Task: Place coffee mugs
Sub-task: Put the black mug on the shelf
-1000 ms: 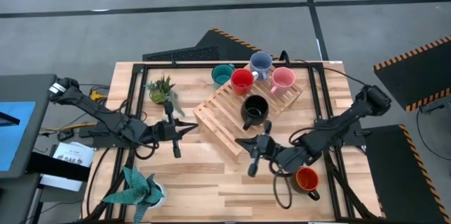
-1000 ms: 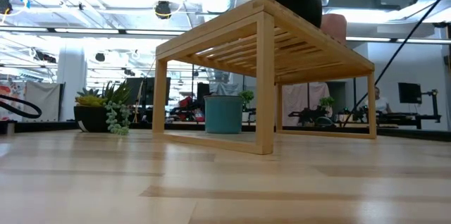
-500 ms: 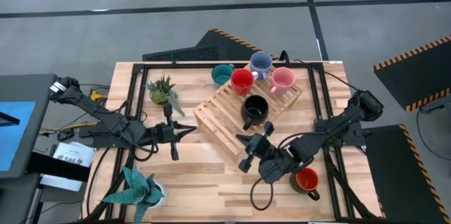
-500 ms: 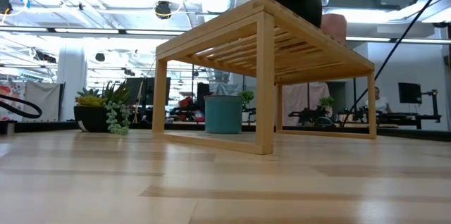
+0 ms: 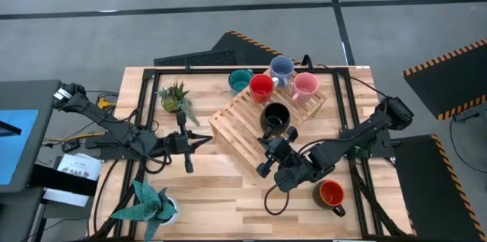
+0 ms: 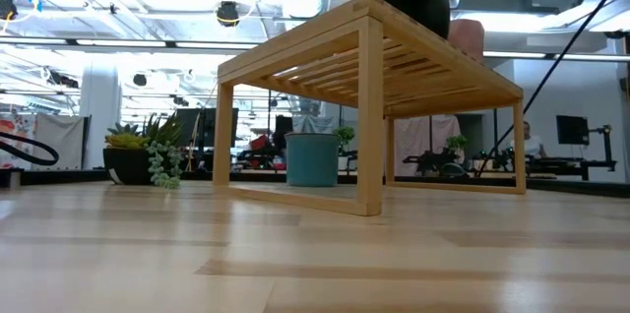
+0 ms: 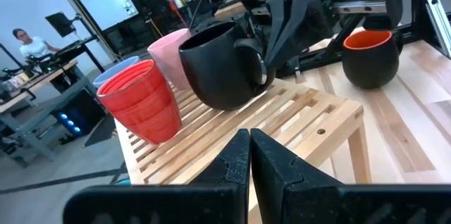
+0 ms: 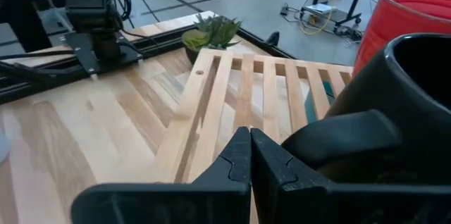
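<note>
The right gripper [image 5: 262, 167], fingers pressed together and holding nothing, sits just beside the black mug [image 5: 275, 117] on the wooden slatted rack [image 5: 240, 128], while the left gripper [image 5: 207, 140] waits closed left of the rack.

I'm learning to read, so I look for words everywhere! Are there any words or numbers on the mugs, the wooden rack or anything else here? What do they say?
Mugs, such as the black mug and red mug: no words on any side that shows.
Wooden rack: no words.
White label beside the table, under the left arm: it has dark print, too small and blurred to read.
Nothing else carries words I can read.
</note>
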`<state>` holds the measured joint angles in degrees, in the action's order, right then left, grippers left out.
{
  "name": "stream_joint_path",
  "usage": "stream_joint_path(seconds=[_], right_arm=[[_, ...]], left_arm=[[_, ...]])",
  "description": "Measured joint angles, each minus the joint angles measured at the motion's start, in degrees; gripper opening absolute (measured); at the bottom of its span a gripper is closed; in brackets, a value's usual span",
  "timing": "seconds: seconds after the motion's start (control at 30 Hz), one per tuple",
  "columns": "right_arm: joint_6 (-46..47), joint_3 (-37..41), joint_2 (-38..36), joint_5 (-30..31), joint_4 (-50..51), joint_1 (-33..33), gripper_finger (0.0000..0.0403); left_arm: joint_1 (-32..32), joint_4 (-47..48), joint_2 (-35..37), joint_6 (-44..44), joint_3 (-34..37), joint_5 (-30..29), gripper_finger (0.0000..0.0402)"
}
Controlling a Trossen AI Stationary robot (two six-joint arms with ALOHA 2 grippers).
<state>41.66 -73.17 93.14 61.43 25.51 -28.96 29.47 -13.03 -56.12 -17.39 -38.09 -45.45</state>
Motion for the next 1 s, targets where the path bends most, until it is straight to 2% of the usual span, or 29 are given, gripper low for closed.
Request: stream_joint_path(seconds=[0.43, 0.73, 1.0], right_arm=[[1.49, 0.04, 0.0, -0.11, 5.06, 2.12, 0.0017], [6.55, 0.04, 0.0, -0.13, 11.02, 3.27, 0.0017], [6.59, 0.04, 0.0, -0.34, 12.03, 3.25, 0.0017]], left_arm=[[0.0, 0.3, -0.02, 0.02, 0.0, 0.0, 0.0], [0.0, 0.63, -0.02, 0.04, 0.0, 0.0, 0.0], [0.0, 0.65, -0.02, 0.24, 0.0, 0.0, 0.0]])
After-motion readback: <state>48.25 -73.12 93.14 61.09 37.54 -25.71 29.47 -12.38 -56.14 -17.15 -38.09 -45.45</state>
